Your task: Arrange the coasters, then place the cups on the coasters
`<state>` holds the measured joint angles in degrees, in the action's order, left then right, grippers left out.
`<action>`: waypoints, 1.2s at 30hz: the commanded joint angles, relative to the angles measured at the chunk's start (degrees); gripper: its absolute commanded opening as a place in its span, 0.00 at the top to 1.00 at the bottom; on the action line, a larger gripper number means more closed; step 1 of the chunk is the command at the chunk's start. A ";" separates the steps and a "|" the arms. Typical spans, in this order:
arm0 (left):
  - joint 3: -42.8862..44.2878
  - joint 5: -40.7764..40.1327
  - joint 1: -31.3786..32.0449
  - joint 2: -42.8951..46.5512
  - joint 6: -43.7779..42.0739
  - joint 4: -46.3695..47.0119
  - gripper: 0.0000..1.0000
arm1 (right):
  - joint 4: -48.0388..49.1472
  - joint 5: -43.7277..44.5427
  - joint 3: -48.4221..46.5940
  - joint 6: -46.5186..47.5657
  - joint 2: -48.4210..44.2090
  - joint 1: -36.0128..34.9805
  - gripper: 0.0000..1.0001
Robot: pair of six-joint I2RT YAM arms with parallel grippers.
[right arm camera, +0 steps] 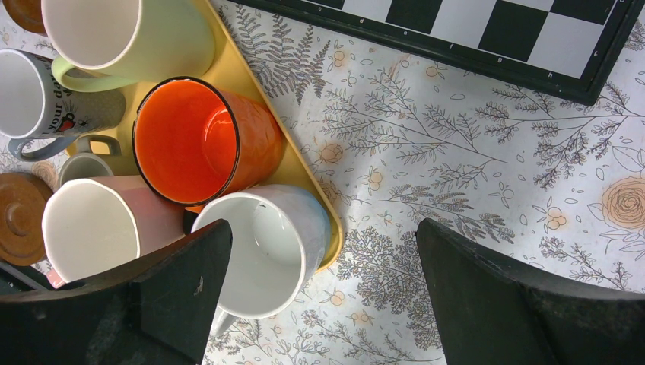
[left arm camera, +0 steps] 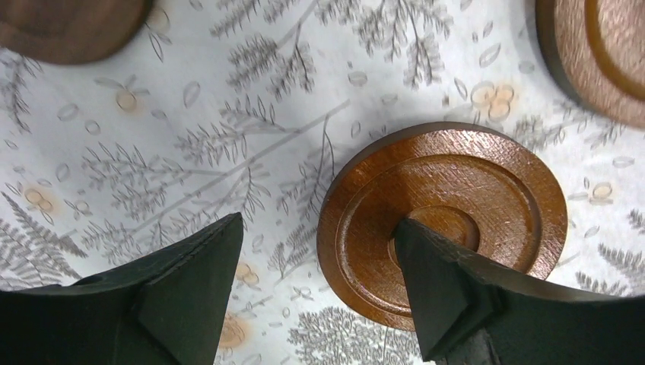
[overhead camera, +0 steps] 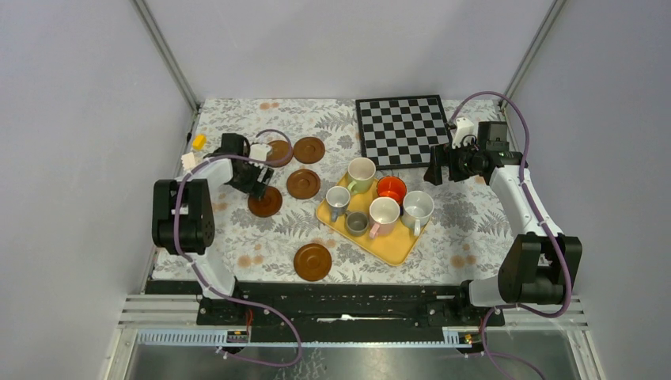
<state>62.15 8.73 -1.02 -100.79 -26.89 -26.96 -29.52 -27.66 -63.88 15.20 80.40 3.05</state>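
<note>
Closest in the left wrist view, the left gripper (left arm camera: 318,224) hangs released, its two black wedge-shaped fingers spread and holding nothing. One tip is over the centre of a flat round dark-brown wooden coaster (left arm camera: 487,190) with a raised ring, and the other is over the bare floral-print tablecloth (left arm camera: 228,114) beside it. Whether that tip touches the wood cannot be told. From above, four more coasters of the same kind lie flat and apart on the left half of the table. One far coaster (overhead camera: 278,152) is partly hidden by the left wrist, and a second far coaster (overhead camera: 308,149) lies just beside it. A middle coaster (overhead camera: 303,183) lies between those and the tray, and a front coaster (overhead camera: 312,261) lies alone near the near edge. All six cups stand upright and crowded together on a yellow rectangular tray (overhead camera: 393,247) at the table's centre. They are a pale green mug (overhead camera: 362,172) at the far corner, an orange-red mug (overhead camera: 391,188) next to it, a white mug (overhead camera: 418,207) at the right, a pinkish mug (overhead camera: 384,214) with a white inside, a small blue-grey mug (overhead camera: 338,198) and a small grey-brown mug (overhead camera: 356,223). The right gripper (right arm camera: 323,228) is also released, with its jaws wide and empty. It hovers by the tray's right side, near the white mug and a black-and-white chessboard (overhead camera: 399,131).
</note>
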 commanded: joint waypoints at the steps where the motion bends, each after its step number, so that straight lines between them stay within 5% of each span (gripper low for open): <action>1: 2.77 -1.35 0.75 -4.00 2.33 5.47 0.21 | -0.42 -0.29 -0.68 0.36 -0.85 0.20 0.02; 25: 10.31 -4.91 4.77 -8.73 6.46 6.04 0.21 | -0.60 -0.38 -0.52 0.53 -1.15 0.20 0.02; 36: 13.07 -0.19 5.24 4.43 6.19 -3.97 0.19 | -0.63 -0.79 -0.63 0.52 -1.08 0.20 0.02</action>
<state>70.91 5.91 3.97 -105.38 -20.91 -26.85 -29.54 -27.68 -63.88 15.20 80.40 3.05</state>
